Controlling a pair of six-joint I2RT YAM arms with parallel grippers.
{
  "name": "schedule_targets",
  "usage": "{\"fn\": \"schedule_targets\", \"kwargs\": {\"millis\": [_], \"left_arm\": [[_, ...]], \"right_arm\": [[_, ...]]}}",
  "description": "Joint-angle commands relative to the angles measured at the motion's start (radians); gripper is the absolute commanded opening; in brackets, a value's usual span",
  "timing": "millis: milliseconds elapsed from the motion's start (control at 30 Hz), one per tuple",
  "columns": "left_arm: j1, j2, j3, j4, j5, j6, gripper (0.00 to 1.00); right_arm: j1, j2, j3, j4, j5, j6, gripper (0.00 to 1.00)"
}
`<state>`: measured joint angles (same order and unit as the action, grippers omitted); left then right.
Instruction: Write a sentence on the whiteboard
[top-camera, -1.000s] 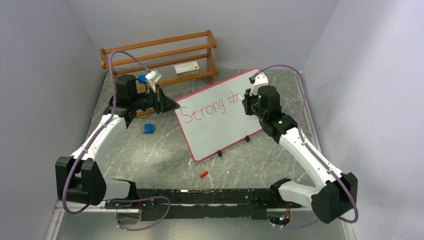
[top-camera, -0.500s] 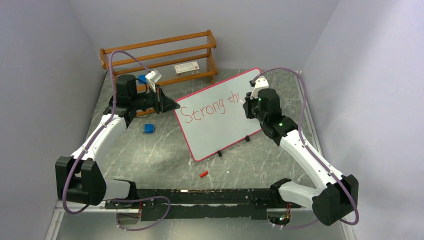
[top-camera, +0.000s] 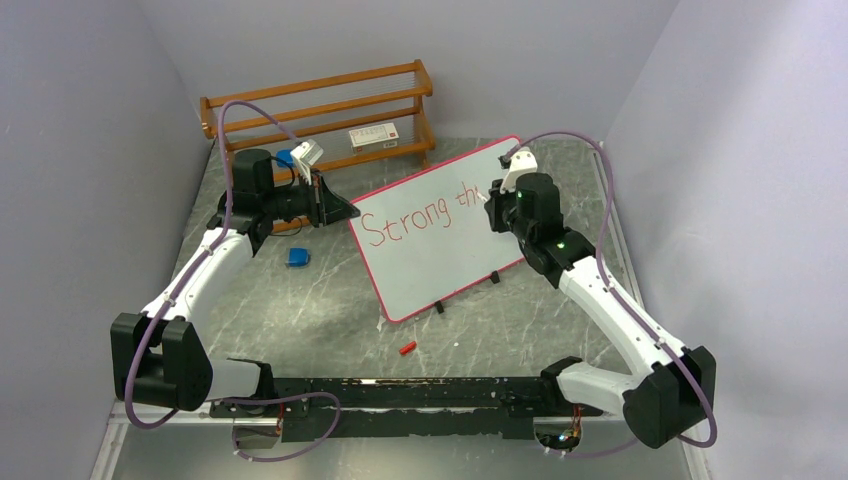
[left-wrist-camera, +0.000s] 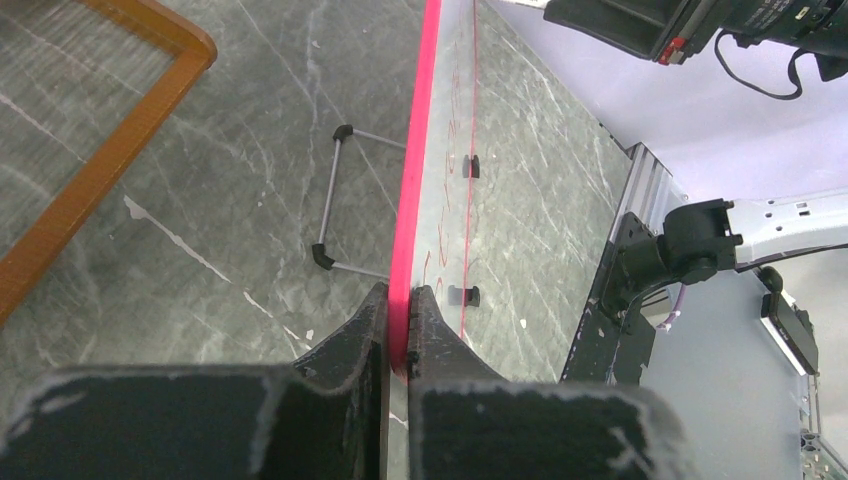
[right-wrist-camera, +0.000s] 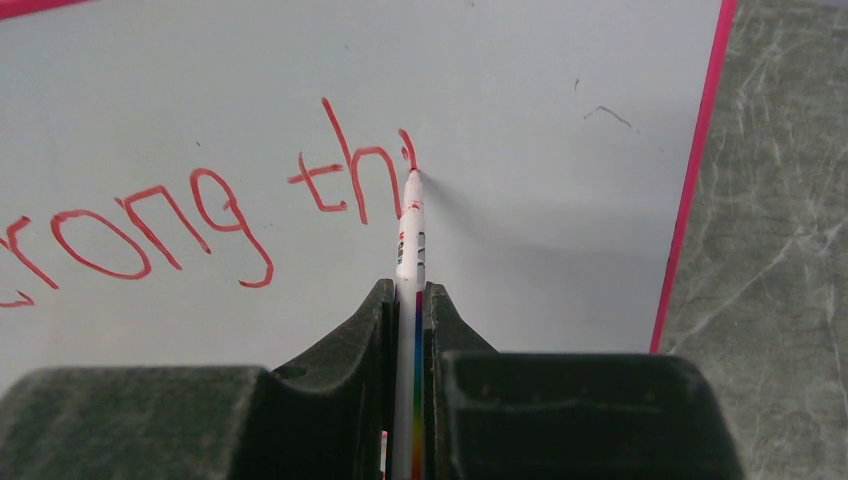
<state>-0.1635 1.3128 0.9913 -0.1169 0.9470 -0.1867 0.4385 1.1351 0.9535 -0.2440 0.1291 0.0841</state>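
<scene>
The whiteboard, white with a pink-red rim, stands tilted mid-table. My left gripper is shut on its left edge, both jaws pinching the rim in the left wrist view. My right gripper is shut on a white marker with a rainbow stripe. The marker's red tip touches the board at a short stroke just after "th". The sentence reads "Strong th" in red, and its later letters show in the right wrist view.
A wooden rack stands at the back with a small white box on it. A blue object lies left of the board and a red cap lies in front of it. The board's wire stand rests behind it.
My right gripper is still in about the same place with the marker, at a short stroke after "th". The left arm and the board have not moved.
</scene>
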Motion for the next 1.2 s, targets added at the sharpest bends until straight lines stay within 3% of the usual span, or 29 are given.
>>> {"fn": "schedule_targets", "kwargs": {"millis": [0, 567, 1167], "left_arm": [[-0.031, 0.036, -0.014, -0.082, -0.043, 0.076, 0.05], [-0.031, 0.035, -0.014, -0.082, -0.046, 0.076, 0.05], [-0.031, 0.034, -0.016, -0.078, -0.041, 0.075, 0.05]], "right_arm": [[-0.007, 0.017, 0.05, 0.047, 0.008, -0.004, 0.0], [-0.014, 0.022, 0.06, 0.043, 0.059, -0.005, 0.0], [-0.017, 0.029, 0.059, 0.055, 0.004, -0.01, 0.0]]}}
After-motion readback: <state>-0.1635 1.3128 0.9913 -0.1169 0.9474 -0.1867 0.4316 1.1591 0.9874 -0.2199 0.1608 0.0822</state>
